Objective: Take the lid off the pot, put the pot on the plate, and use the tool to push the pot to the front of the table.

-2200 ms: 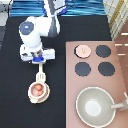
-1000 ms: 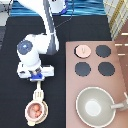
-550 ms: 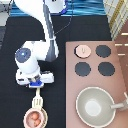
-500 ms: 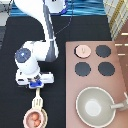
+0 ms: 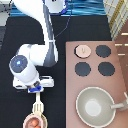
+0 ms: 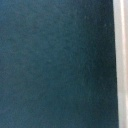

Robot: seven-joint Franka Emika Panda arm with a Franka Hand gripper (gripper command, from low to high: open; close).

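At the exterior view's bottom left, the small cream slotted spatula [image 5: 37,105] lies between the gripper [image 5: 36,90] at its twelve o'clock and the pale-pink pot [image 5: 33,122] on its cream plate [image 5: 41,121] at six. It is clamped. Pushing well means keeping the head square behind the pot. Pot and plate now sit nearer the black table's [image 5: 30,30] front than earlier; the pale-pink lid [image 5: 82,50] stays on the stove [image 5: 120,75].

No readable text, labels or numbers on anything.
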